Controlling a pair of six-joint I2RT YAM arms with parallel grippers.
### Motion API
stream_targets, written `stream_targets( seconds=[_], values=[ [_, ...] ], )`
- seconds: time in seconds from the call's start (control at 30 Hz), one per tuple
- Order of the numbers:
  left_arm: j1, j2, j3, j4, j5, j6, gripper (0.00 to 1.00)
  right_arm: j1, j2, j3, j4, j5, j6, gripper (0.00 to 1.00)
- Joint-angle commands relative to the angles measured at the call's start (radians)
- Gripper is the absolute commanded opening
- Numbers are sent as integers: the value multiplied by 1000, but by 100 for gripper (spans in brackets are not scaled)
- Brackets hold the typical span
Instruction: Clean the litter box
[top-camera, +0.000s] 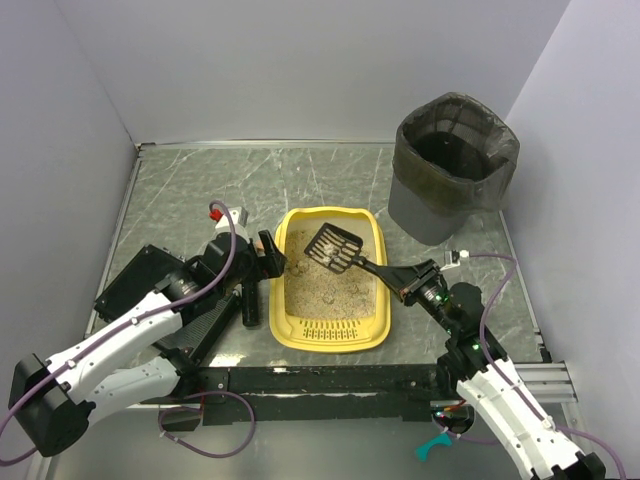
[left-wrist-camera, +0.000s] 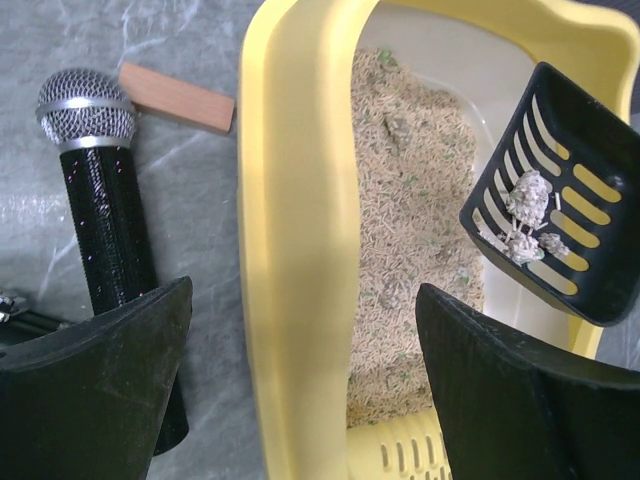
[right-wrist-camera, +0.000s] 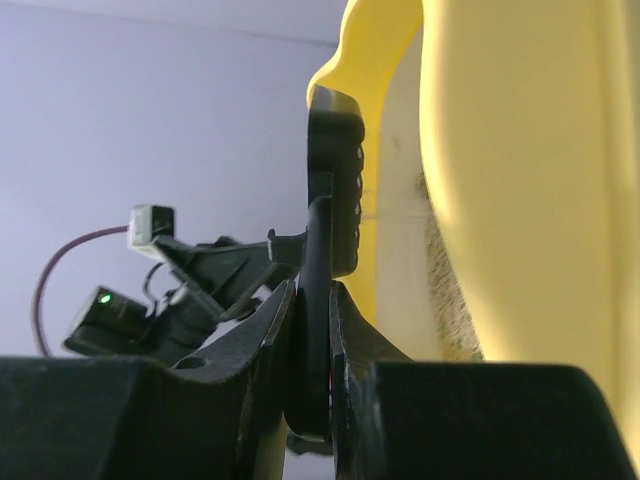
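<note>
Near: our right claw (top-camera: 405, 282) was clamped on scoop (top-camera: 335, 247) handle. Left claw (top-camera: 268, 258) jaws were apart over left rim of litter box (top-camera: 283, 320), gripping nothing. Box sat mid-surface (top-camera: 200, 190), between arms. Clumps (left-wrist-camera: 525, 215) rode scoop above litter. We judged: keep blade level, clear far-right rim, go slow. Lane to bin (top-camera: 430, 215) far right looked open; mic (left-wrist-camera: 100, 200) lay left, off path.

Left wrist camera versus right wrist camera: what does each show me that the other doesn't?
Left wrist only: grey clumps lying on the black scoop, a microphone and a wooden block beside the litter box, and the left gripper open. Right wrist only: the right gripper shut on the scoop's handle. Both: the litter box's yellow wall and the scoop.
</note>
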Motion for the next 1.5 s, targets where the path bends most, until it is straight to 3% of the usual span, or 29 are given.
stream_targets(
  seconds=[0.0, 0.03, 0.13, 0.27, 0.37, 0.47, 0.57, 0.63, 0.7, 0.8, 0.9, 1.07, 1.23, 1.47],
  values=[
    [-4, -24, -6, 3, -23, -18, 97, -4, -2, 38, 67, -32, 3, 0],
    [-4, -20, 0, -12, -27, -21, 97, -4, -11, 46, -1, 2, 1, 0],
    [-4, -14, -10, -7, -35, -21, 97, -2, -14, 15, 109, -51, 23, 0],
    [-4, -14, -21, 23, 5, -5, 97, -18, -75, 119, -134, 45, -66, 0],
    [-4, -14, -30, 52, 39, 0, 97, -18, -36, 61, 47, -42, -16, 0],
    [-4, -13, -17, 25, 34, 2, 97, -19, -29, 105, -59, 1, -49, 0],
    [-4, -30, -32, 39, 29, -1, 97, -10, -7, 53, 89, -51, -13, 0],
    [-3, -36, -35, 42, 39, 0, 97, -16, -14, 114, -21, -48, -37, 0],
    [-3, -37, -37, 39, 40, -1, 97, -18, -49, 156, -168, 70, -97, 0],
    [-3, -28, -44, 71, 49, -3, 97, -18, -54, 55, 88, -34, -21, 0],
    [-3, -8, -29, 62, 74, 8, 97, -22, 13, 96, -89, -38, -46, 0],
    [-4, -48, -79, 121, 102, 12, 97, -21, 36, 66, 22, -90, -14, 0],
    [-4, -73, -80, 91, 76, 26, 97, -21, -29, 162, -156, 35, -57, 0],
    [-4, -53, -75, 118, 82, 25, 97, -21, -59, 254, -219, 168, -20, 0]
  ],
)
